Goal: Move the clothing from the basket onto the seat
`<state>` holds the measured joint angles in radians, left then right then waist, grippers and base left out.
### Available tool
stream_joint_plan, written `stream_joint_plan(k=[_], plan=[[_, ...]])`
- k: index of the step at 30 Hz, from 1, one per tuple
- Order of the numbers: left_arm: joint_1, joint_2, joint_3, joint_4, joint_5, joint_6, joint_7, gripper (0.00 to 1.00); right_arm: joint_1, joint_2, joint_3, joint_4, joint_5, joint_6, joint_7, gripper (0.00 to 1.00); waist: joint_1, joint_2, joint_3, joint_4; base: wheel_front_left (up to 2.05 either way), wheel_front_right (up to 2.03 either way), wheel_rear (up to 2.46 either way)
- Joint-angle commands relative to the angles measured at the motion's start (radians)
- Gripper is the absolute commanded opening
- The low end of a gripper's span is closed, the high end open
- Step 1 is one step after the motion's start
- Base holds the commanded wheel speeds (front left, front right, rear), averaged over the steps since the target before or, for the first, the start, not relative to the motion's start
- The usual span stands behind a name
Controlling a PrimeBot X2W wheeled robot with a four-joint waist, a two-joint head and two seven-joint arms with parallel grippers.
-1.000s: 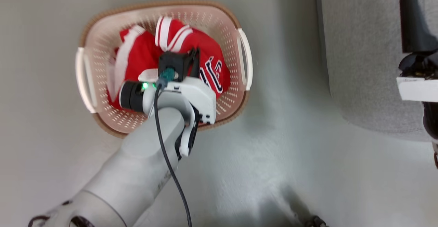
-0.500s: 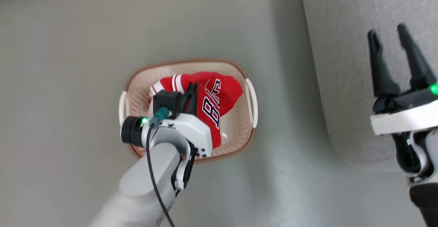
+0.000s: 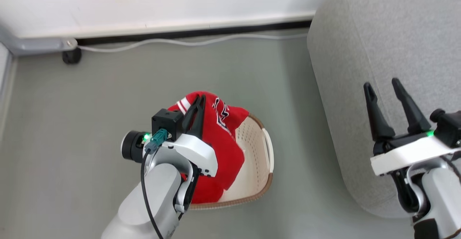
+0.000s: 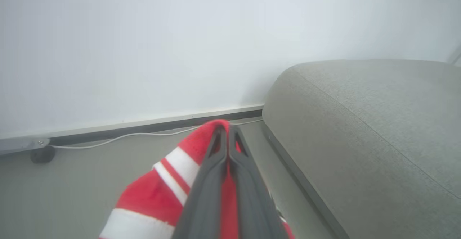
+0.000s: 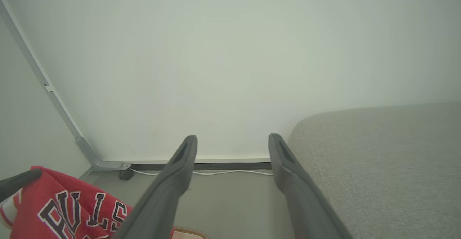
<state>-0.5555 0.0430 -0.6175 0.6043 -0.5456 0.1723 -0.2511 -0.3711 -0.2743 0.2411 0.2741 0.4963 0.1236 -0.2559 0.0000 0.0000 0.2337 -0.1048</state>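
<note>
Since half a second ago the left gripper (image 3: 200,98) has risen with the clothing (image 3: 220,140), which was then bunched low in the basket (image 3: 265,181), and the head camera has tilted up to take in the wall. Far to this gripper's left and ahead of it, a dark caster (image 3: 71,56) stands on the floor (image 3: 72,131) at the skirting, with a white cable (image 3: 180,42) trailing along the wall foot. The left gripper's fingers are pressed together on a fold of the red cloth near a white-striped band (image 4: 169,181), so the garment hangs from its fingertips, navy letters facing the gripper's right. Below it and to its right stands the basket, the cloth's lower end hanging down inside its near rim; whether it touches the bottom cannot be told. Further right, well apart, the right gripper (image 3: 381,84) is held up with fingers spread and nothing between them. Under it and to its right lies the grey seat (image 3: 363,44), bare of any cloth.
</note>
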Motion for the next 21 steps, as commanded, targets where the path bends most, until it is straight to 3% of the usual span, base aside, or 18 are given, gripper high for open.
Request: stream_joint_plan(k=[1, 8, 14, 21], plan=[[-0.007, 0.007, 0.04, -0.035, 0.02, -0.009, -0.011, 0.0, 0.018, -0.002, 0.012, -0.013, -0.007, 0.007, -0.006, 1.0, 0.0, 0.0, -0.04, 0.009, 0.0, 0.0, 0.0], [-0.01, 0.016, 0.083, -0.097, 0.101, -0.059, -0.011, 0.0, 0.051, 0.038, 0.001, 0.038, -0.036, 0.007, -0.006, 1.0, 0.0, 0.0, -0.111, 0.021, 0.0, 0.0, 0.0], [-0.04, 0.024, 0.063, -0.129, 0.134, -0.098, -0.008, 0.0, 0.069, 0.054, -0.014, 0.058, -0.048, 0.007, -0.006, 1.0, 0.0, 0.0, -0.136, 0.03, 0.0, 0.0, 0.0], [-0.122, 0.039, 0.026, -0.205, 0.168, -0.107, 0.062, 0.0, 0.09, 0.06, -0.015, 0.065, -0.054, 0.007, -0.006, 1.0, 0.0, 0.0, -0.138, 0.047, 0.0, 0.0, 0.0]])
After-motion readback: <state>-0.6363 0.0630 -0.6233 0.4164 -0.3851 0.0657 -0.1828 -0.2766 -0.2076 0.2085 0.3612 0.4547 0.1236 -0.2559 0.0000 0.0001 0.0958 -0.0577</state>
